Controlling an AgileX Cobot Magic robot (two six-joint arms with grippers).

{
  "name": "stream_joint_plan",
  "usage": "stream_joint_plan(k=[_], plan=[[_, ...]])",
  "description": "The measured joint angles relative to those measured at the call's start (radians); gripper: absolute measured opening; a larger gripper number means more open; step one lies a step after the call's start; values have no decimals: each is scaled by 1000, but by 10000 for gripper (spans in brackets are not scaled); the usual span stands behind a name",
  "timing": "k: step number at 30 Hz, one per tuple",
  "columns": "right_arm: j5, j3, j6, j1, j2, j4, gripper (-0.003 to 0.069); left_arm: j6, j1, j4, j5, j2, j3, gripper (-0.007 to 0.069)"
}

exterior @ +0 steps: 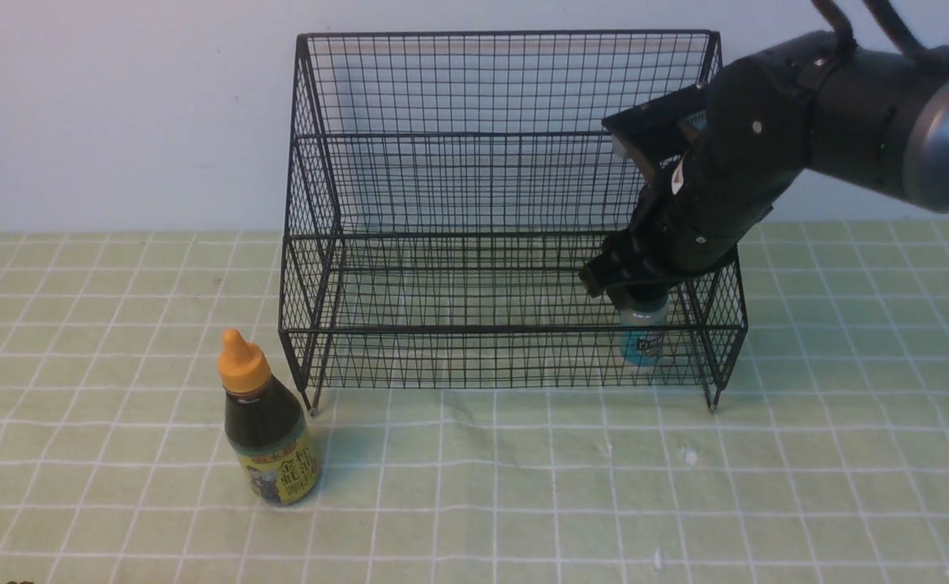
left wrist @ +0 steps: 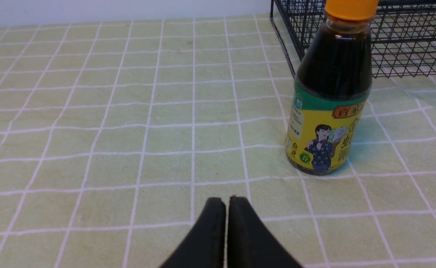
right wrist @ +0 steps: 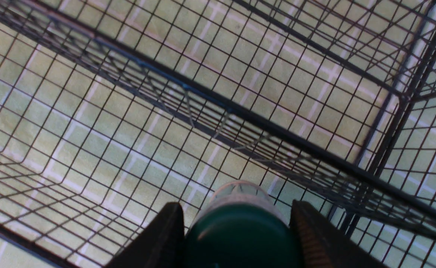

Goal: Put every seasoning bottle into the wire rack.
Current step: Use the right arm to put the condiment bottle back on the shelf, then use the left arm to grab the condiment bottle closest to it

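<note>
The dark-sauce bottle (exterior: 268, 438) with an orange cap stands upright on the tablecloth, left of the wire rack's (exterior: 515, 329) front left leg. It also shows in the left wrist view (left wrist: 331, 100), with the rack (left wrist: 408, 37) behind it. My left gripper (left wrist: 225, 199) is shut and empty, low over the cloth, short of the bottle. My right gripper (exterior: 641, 304) reaches down into the rack's lower tier at its right end, shut on the small shaker (exterior: 643, 337). In the right wrist view the fingers (right wrist: 166, 234) flank the green lid (right wrist: 240, 230) above the mesh (right wrist: 240, 111).
A pale green checked cloth (exterior: 523, 487) covers the table. A plain wall stands behind the rack. The rack's right side wall (exterior: 722, 308) is close beside my right gripper. My left arm is out of the front view.
</note>
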State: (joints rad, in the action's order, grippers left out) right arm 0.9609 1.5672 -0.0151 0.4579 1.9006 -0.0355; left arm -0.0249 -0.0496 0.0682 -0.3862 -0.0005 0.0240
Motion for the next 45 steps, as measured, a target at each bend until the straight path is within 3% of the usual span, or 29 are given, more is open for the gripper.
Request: stream_joint_plan(k=[4, 9, 12, 16, 19, 27, 29, 31, 45], plan=[[3, 1, -9, 0, 1, 0, 348, 0, 0, 0, 0, 0, 0, -6], [45, 1, -44, 0, -2, -2, 519, 0, 0, 0, 0, 0, 0, -6], [59, 0, -48, 0, -33, -21, 568, 0, 0, 0, 0, 0, 0, -6], [64, 0, -51, 0, -156, -52, 563, 0, 0, 0, 0, 0, 0, -6], [72, 0, -58, 0, -252, -64, 525, 0, 0, 0, 0, 0, 0, -6], [83, -18, -102, 0, -632, -106, 193, 0, 0, 0, 0, 0, 0, -6], [63, -74, -116, 0, -758, -110, 74, 0, 0, 0, 0, 0, 0, -6], [29, -149, -132, 0, -859, -113, 20, 0, 0, 0, 0, 0, 0, -6], [-553, -896, -250, 0, -1584, -142, -15, 0, 0, 0, 0, 0, 0, -6]])
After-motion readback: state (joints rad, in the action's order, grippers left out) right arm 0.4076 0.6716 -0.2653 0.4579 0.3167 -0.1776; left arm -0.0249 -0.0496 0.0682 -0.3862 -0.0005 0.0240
